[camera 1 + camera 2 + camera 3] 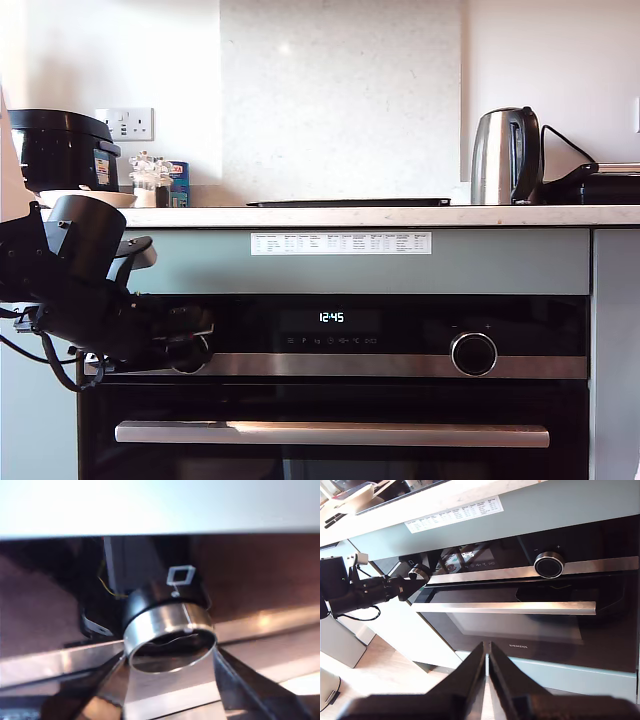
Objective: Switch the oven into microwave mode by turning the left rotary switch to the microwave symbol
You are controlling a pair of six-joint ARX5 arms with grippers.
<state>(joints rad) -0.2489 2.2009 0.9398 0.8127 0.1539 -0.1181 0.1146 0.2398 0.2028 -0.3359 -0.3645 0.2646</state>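
Note:
The oven (350,365) fills the lower exterior view, black glass with a steel strip, a bar handle (330,434) and a display (331,317) reading 12:45. My first gripper (190,348) is at the exterior view's left, covering most of the left rotary switch (167,630). In the first wrist view the fingers (112,680) press on both sides of this silver-rimmed knob, under a small square outline (181,575). My second gripper (487,655) is shut on nothing, hanging well back from the oven (545,630). From there I see the left rotary switch (418,573) at the first arm's tip.
A like knob (474,353) with minus and plus signs sits at the exterior view's right. On the worktop (400,215) stand a steel kettle (505,157), a flat hob (350,202), a black cooker (62,148) and small jars (152,178). A printed label (340,243) is stuck above the oven.

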